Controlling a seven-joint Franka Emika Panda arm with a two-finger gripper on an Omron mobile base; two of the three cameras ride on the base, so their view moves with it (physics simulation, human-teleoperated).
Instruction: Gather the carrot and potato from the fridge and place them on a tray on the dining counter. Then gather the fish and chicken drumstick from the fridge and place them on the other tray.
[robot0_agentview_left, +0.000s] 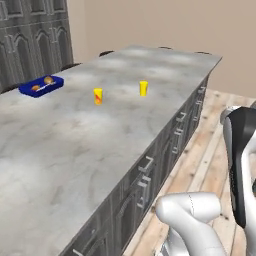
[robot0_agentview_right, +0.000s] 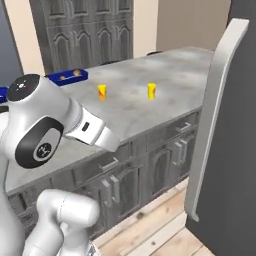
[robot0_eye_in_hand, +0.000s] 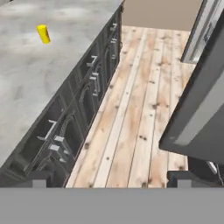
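A blue tray (robot0_agentview_left: 41, 86) (robot0_agentview_right: 68, 76) sits on the far left of the grey dining counter (robot0_agentview_left: 75, 145) (robot0_agentview_right: 165, 70). It holds two small orange-brown items, too small to name. A blue sliver (robot0_agentview_right: 2, 92) at the left edge may be a second tray. My gripper (robot0_eye_in_hand: 114, 179) hangs open over the wooden floor (robot0_eye_in_hand: 131, 109), between the counter's cabinets and the open fridge door (robot0_eye_in_hand: 199, 113) (robot0_agentview_right: 215, 105). Its fingertips (robot0_eye_in_hand: 41, 177) stand wide apart with nothing between them. The fridge's inside is hidden behind the door.
Two yellow cups (robot0_agentview_left: 98, 95) (robot0_agentview_left: 143, 88) stand mid-counter; one of them, a yellow cup (robot0_eye_in_hand: 43, 33), lies upper left in the hand view. Dark cabinet drawers (robot0_eye_in_hand: 83, 100) line the counter's side. Tall grey cupboards (robot0_agentview_right: 85, 30) stand behind. My arm (robot0_agentview_right: 45, 125) rises beside the counter.
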